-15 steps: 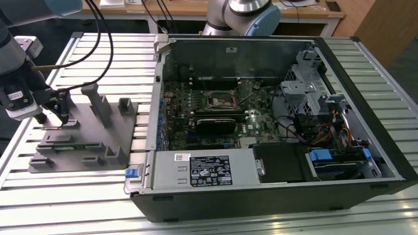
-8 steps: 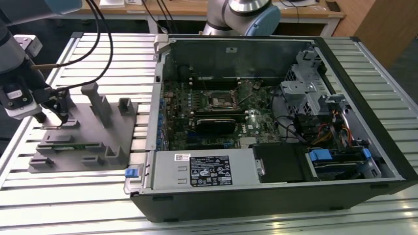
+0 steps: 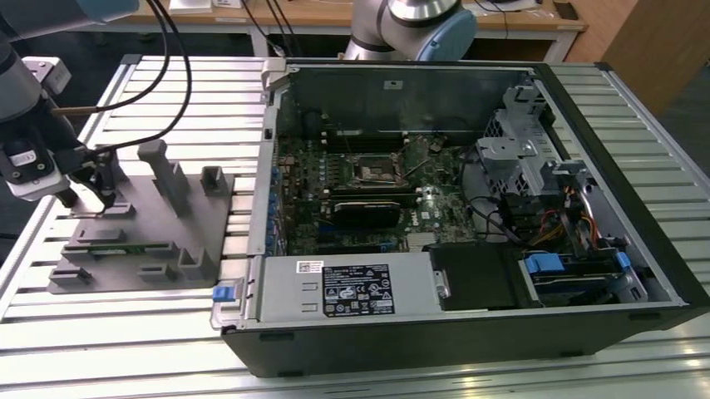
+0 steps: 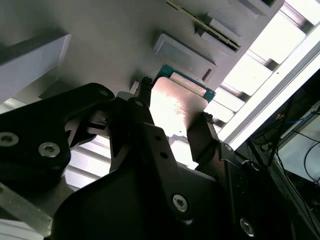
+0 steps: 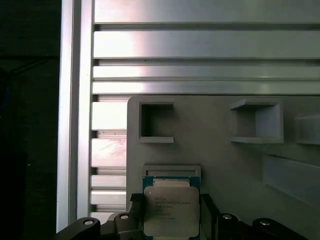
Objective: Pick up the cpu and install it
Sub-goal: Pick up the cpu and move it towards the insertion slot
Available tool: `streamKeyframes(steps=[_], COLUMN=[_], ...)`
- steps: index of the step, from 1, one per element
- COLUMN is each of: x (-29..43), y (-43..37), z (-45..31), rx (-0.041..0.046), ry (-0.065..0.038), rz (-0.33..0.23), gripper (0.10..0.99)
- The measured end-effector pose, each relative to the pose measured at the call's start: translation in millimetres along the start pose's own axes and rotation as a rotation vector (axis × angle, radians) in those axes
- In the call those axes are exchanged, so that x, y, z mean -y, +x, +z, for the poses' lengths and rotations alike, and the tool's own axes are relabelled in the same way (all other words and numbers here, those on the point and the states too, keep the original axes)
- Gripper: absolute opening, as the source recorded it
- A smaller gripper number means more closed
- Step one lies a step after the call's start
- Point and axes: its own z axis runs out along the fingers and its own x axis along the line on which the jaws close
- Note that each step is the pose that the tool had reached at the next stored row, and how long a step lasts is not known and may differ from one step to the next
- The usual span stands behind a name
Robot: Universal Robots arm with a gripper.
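Observation:
The cpu (image 5: pixel 171 209) is a small square chip with a pale metal top and a green edge, lying on the grey tray (image 3: pixel 155 218) at the exterior view's left. My gripper (image 3: pixel 89 198) reaches down onto that tray. In both wrist views its two black fingers (image 5: pixel 137 216) stand against opposite edges of the cpu (image 4: pixel 176 102), so the gripper (image 5: pixel 171 217) looks shut on it. The chip still rests at the tray's surface beside a low raised rim (image 5: pixel 171 171). The dark socket frame (image 3: pixel 372 169) sits on the motherboard inside the open computer case.
The open computer case (image 3: pixel 466 208) takes up the middle and the exterior view's right, with a drive cage (image 3: pixel 521 141) and cables. The tray carries upright posts (image 3: pixel 166 170) and a green memory stick (image 3: pixel 116 247). Slatted aluminium table (image 3: pixel 166 100) lies all around.

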Motion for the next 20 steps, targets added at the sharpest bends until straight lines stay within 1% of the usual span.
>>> streamKeyframes(steps=[20], x=[-1.8], y=[0.2], z=[-9.7], rx=[0.0001], ry=[0.0], rz=[0.0], gripper=[0.541])
